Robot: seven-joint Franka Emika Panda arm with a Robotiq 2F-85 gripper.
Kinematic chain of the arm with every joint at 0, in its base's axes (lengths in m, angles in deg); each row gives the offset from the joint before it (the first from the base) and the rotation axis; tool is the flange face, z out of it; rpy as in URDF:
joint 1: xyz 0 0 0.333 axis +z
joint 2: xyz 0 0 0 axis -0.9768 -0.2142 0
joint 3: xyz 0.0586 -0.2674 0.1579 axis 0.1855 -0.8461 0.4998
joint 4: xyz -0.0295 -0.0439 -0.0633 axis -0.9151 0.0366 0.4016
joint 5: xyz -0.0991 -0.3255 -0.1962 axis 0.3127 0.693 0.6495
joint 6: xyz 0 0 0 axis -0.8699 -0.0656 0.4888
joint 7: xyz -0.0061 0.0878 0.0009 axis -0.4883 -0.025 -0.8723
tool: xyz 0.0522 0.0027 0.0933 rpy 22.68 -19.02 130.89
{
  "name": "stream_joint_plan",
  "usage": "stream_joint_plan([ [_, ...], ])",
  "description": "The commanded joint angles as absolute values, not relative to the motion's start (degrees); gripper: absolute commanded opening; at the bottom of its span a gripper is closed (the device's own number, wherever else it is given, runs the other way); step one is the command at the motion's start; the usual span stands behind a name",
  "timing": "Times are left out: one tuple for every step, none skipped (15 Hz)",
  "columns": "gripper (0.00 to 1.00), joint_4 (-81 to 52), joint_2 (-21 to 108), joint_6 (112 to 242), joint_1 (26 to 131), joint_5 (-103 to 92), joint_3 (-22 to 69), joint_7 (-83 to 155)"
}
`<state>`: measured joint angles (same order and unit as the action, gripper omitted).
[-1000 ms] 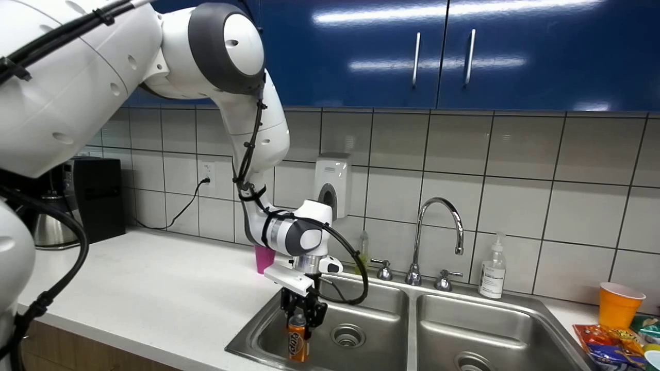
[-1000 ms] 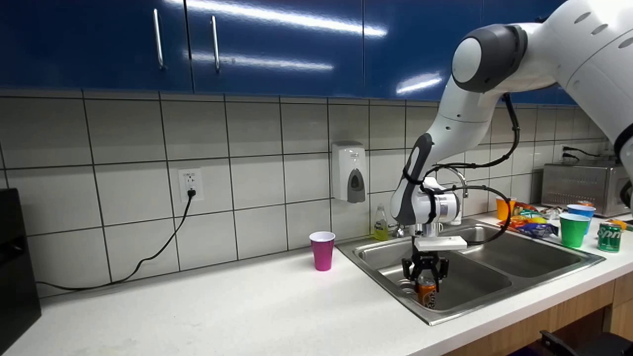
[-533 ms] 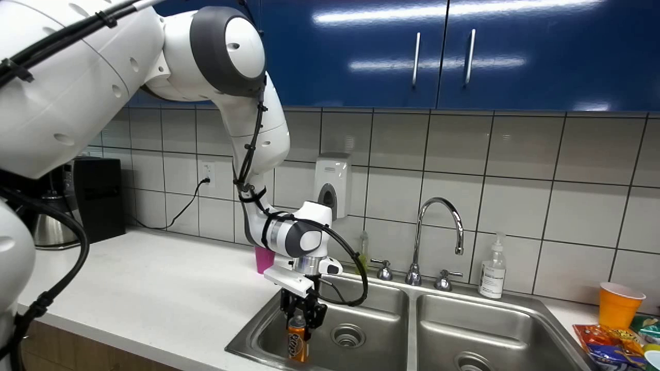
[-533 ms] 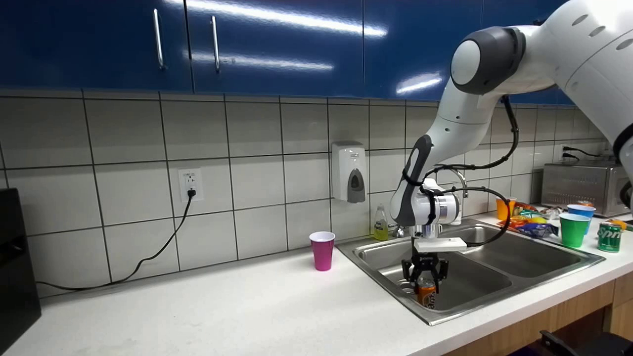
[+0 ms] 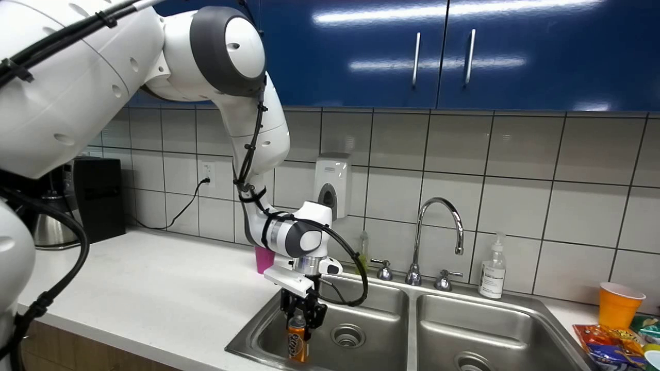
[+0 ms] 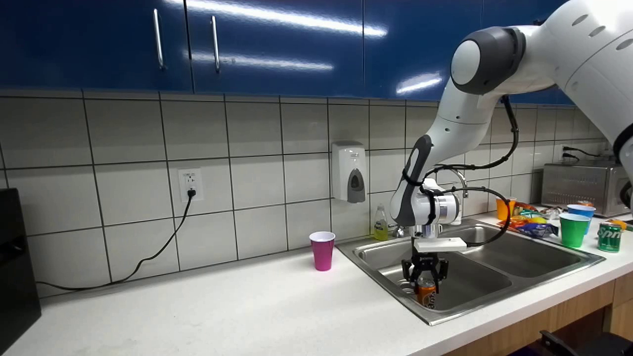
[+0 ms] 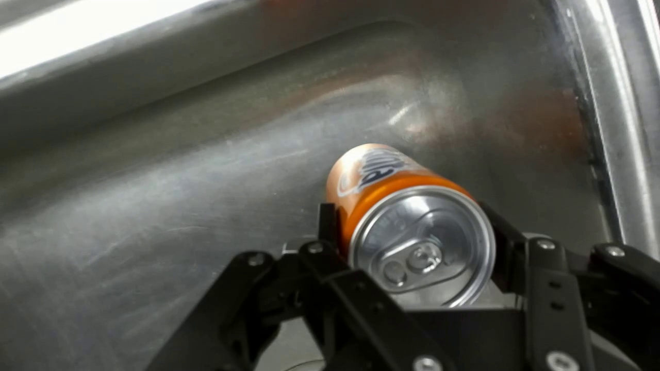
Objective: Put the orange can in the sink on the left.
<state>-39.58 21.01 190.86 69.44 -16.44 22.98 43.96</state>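
The orange can (image 5: 296, 346) stands upright inside the left sink basin (image 5: 384, 335), near its front left wall. It also shows in an exterior view (image 6: 427, 298) and, lid up, in the wrist view (image 7: 379, 172). My gripper (image 7: 411, 221) points down around the can's upper part, one finger on each side. Both fingers appear to touch it, so it is shut on the can. In both exterior views the gripper (image 5: 298, 331) (image 6: 427, 290) hangs low in the basin. Whether the can's base rests on the basin floor cannot be told.
A steel divider (image 5: 412, 330) separates the right basin (image 5: 484, 332). The faucet (image 5: 420, 232) and soap bottle (image 5: 493, 273) stand behind. A pink cup (image 6: 322, 251) stands on the counter beside the sink. Snack bags (image 5: 613, 350) and an orange cup (image 5: 619, 306) lie beyond the right basin.
My arm and the can have sunk very slightly since one second ago. Over the last half second nothing visibly moves, and the fingers stay at the can's sides.
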Motion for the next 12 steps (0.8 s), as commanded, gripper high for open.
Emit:
stream_joint_plan([
  [0.39, -39.89, 21.1, 192.5, 68.66, -15.91, 23.37, 43.25],
  [0.39, -39.86, 20.91, 192.91, 68.28, -16.19, 23.61, 43.58],
  [0.39, -39.91, 20.7, 193.68, 68.0, -16.39, 23.73, 43.74],
  [0.39, -40.06, 20.56, 194.56, 67.94, -16.43, 23.73, 43.68],
  [0.39, -40.2, 20.4, 195.39, 67.59, -16.65, 23.94, 43.85],
  [0.39, -40.32, 20.19, 196.27, 67.27, -16.87, 24.12, 43.93],
  [0.39, -40.36, 19.92, 196.84, 66.86, -17.04, 24.33, 44.09],
  [0.39, -40.42, 19.62, 197.46, 66.63, -17.02, 24.35, 44.06],
  [0.39, -40.49, 19.29, 197.8, 66.28, -17.11, 24.5, 44.13],
  [0.39, -40.66, 19.07, 198.17, 66.07, -17.06, 24.55, 44.16],
  [0.39, -40.85, 18.85, 198.44, 65.82, -17.07, 24.63, 44.16],
  [0.39, -41.01, 18.66, 198.7, 65.55, -17.12, 24.76, 44.18],
])
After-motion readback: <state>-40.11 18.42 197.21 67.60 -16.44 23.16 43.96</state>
